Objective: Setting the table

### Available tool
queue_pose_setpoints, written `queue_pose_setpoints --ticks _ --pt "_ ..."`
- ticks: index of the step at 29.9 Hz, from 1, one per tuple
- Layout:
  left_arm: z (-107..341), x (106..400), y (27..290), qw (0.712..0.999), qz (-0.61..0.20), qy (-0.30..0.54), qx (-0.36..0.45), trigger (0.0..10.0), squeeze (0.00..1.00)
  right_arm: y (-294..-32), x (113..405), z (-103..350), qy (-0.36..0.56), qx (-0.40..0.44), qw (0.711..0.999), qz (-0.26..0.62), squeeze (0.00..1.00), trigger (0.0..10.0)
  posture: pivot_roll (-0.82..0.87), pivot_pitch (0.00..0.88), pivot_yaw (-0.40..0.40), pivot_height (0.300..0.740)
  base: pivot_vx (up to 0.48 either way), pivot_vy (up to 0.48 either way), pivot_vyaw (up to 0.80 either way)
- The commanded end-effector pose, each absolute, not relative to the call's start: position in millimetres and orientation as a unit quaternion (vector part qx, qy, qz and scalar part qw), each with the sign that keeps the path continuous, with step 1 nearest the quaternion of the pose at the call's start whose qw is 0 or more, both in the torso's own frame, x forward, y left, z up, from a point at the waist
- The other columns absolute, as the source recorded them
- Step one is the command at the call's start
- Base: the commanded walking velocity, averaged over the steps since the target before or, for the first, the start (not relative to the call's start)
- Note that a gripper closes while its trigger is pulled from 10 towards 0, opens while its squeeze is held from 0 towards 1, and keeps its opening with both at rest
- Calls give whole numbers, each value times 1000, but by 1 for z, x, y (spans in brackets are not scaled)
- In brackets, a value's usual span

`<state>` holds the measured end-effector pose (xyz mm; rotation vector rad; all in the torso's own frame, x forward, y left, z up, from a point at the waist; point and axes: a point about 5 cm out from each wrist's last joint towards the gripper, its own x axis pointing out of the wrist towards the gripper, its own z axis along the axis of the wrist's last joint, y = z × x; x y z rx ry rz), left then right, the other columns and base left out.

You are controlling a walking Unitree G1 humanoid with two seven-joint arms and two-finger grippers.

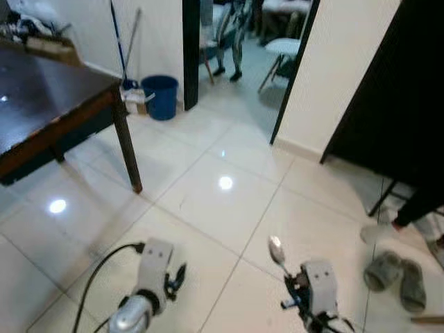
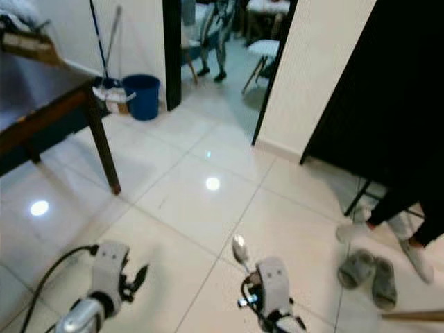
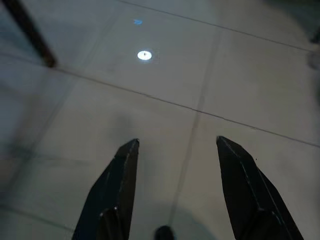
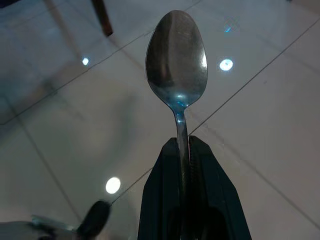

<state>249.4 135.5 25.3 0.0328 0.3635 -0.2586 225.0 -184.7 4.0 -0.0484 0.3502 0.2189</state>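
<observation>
A dark wooden table (image 1: 48, 104) stands at the far left, its near leg (image 1: 128, 149) on the white tiled floor. My right gripper (image 4: 182, 150) is shut on the handle of a metal spoon (image 4: 176, 60), whose bowl sticks out past the fingertips; the spoon (image 1: 276, 251) is held high over the floor, well right of the table. On the left, my left gripper (image 3: 177, 142) is open over bare tiles with nothing between its fingers (image 3: 122, 175).
A blue bucket (image 1: 161, 96) and a mop lean by the wall beyond the table. A doorway (image 1: 243, 41) opens to another room with a chair. A person's leg (image 1: 416, 208) and grey slippers (image 1: 395, 274) are at the right.
</observation>
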Motion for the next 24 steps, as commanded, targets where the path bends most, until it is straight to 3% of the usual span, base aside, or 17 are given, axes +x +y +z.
queue_pose_setpoints --ticks 1,24 --pt "21 246 134 973 -132 189 22 10000 0 -189 220 -2 188 -26 976 103 0 10000 -66 0 -2 740 0 0 769" --pt "19 248 140 973 -111 200 36 10000 0 -187 222 -2 184 -24 977 102 0 10000 -64 0 7 740 0 0 768"
